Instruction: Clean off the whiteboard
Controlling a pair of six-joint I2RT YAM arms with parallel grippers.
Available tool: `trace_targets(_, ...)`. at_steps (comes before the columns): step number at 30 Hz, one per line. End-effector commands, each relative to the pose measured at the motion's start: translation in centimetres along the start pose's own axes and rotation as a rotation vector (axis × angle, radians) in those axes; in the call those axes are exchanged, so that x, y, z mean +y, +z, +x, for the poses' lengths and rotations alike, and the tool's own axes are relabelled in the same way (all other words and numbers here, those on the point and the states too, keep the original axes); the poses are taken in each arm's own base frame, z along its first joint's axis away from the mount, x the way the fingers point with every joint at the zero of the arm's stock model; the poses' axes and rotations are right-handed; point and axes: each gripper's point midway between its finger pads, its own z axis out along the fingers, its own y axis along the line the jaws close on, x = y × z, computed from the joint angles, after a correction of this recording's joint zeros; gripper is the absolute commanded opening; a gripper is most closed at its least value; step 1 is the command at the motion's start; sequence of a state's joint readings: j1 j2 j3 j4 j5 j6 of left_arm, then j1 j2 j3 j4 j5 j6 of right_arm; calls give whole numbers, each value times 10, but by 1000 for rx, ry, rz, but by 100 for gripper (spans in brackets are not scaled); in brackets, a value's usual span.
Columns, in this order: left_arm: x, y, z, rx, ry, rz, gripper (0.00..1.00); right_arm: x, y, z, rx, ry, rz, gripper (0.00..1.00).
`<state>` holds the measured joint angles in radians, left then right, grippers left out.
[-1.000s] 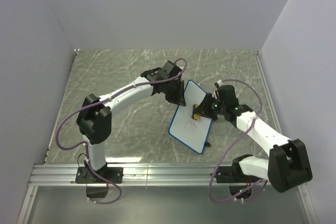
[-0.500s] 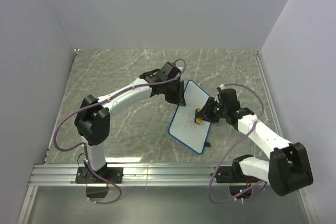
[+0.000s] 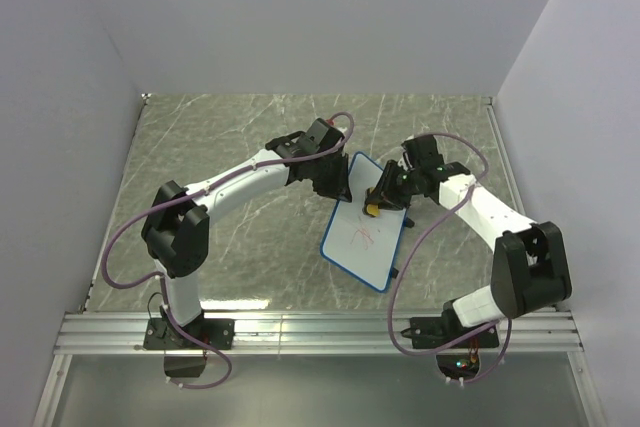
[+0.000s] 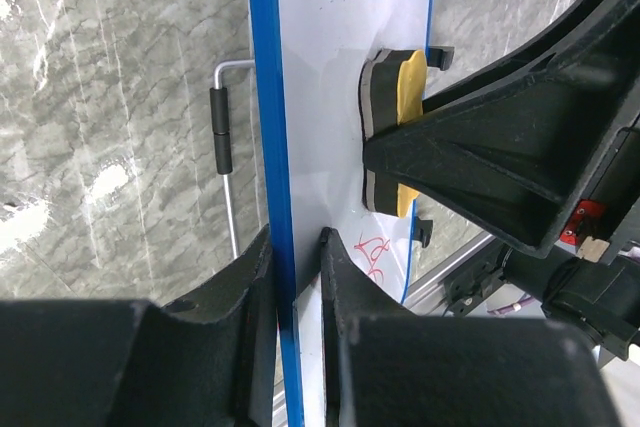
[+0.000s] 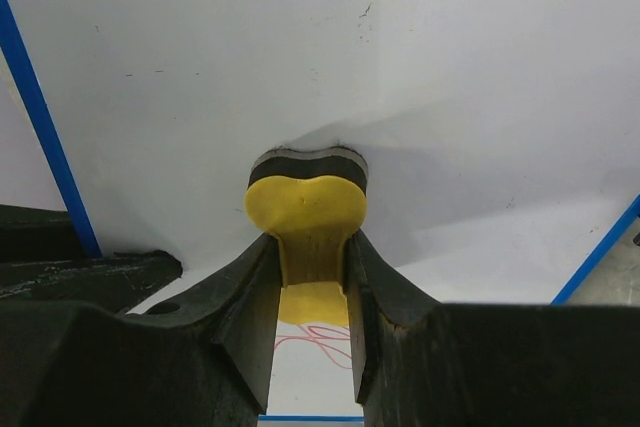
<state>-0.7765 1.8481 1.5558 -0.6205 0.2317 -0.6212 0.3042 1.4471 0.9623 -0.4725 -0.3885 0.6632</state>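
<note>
You slid the eraser, pinched in the right gripper, up the whiteboard, which the left gripper clamped by its edge; the red scribbles remained.

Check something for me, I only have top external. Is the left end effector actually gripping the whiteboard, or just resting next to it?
Observer: Gripping. Left wrist shows the left end effector shut on the blue frame of the whiteboard, one finger on each side.
Operator: And the right one, is the eraser on the surface?
Observer: Right wrist shows the right end effector shut on the yellow eraser, its dark pad apparently against the white face.
Operator: Anything beside the board I can't make out?
Observer: Left wrist shows a wire stand with a black sleeve, just off the frame.
</note>
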Motion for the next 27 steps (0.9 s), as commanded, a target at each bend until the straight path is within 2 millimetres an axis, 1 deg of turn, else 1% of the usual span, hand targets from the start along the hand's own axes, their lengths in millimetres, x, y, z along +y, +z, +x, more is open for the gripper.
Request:
trace_targets(1, 11, 4, 47, 138, 89, -65, 0, 12, 19, -12, -20, -20, -40, 0)
trace_targets(3, 12, 3, 48, 139, 89, -64, 0, 9, 20, -10, -17, -16, -36, 0)
trace_targets(6, 12, 3, 48, 137, 91, -66, 0, -3, 19, 1, -7, -19, -16, 0)
trace_targets(7, 12, 3, 47, 137, 91, -68, 0, -15, 19, 12, 6, -15, 3, 0)
trace_targets(9, 12, 2, 46, 135, 93, -70, 0, -30, 19, 25, 20, -7, 23, 0)
trace_targets(10, 12, 2, 46, 134, 94, -71, 0, -46, 18, 41, 38, 8, 41, 0)
trace_targets(12, 12, 2, 45, 133, 96, -74, 0, -59, 17, 55, 47, 21, 52, 0)
trace_targets(13, 12, 3, 45, 135, 97, -73, 0, -70, 16, 68, 59, 28, 68, 0)
trace_targets(15, 12, 4, 44, 133, 100, -77, 0, -78, 15, 76, 55, 36, 75, 0)
trace_targets(16, 12, 6, 44, 135, 98, -75, 0, -86, 14, 84, 58, 44, 88, 0)
trace_targets(19, 12, 8, 44, 139, 96, -74, 0, -97, 16, 96, 63, 56, 101, 0)
trace_targets(23, 11, 10, 44, 147, 97, -74, 1, -107, 20, 103, 71, 72, 118, 0)
trace_targets(27, 11, 11, 44, 156, 100, -77, 0, -121, 15, 108, 62, 80, 184, 0)
